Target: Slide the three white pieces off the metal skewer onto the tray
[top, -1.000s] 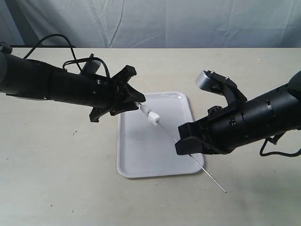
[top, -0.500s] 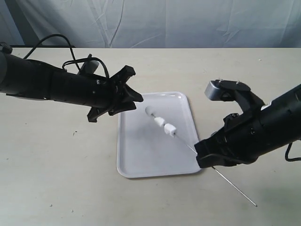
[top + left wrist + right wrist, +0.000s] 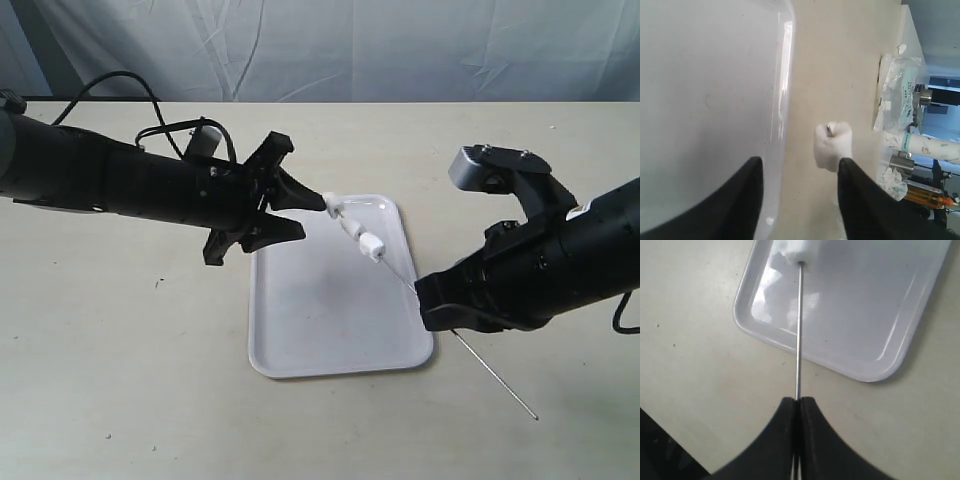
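Note:
The thin metal skewer (image 3: 440, 325) slants over the white tray (image 3: 320, 330), and my right gripper (image 3: 432, 302) is shut on it past the tray's right rim. Three white pieces (image 3: 352, 226) sit in a row near its upper end. My left gripper (image 3: 313, 213) is open, and the end piece (image 3: 333, 204) lies at its fingertips. In the left wrist view that piece (image 3: 833, 146) is just ahead of one finger (image 3: 860, 200), off the middle of the left gripper (image 3: 800, 162). The right wrist view shows the skewer (image 3: 798, 330) leaving the shut right gripper (image 3: 799, 400) toward a piece (image 3: 797, 250).
The beige table carries the tray (image 3: 855, 305) near its middle. Plastic bags and tubes (image 3: 902, 100) lie beyond the table edge in the left wrist view. A black cable (image 3: 120, 85) loops behind the left arm. The skewer's bare end (image 3: 520, 402) sticks out past the right gripper.
The skewer's loaded end has swung up and slightly right to the left gripper's fingertips. The left jaws have spread wider. The right arm shifted slightly upward.

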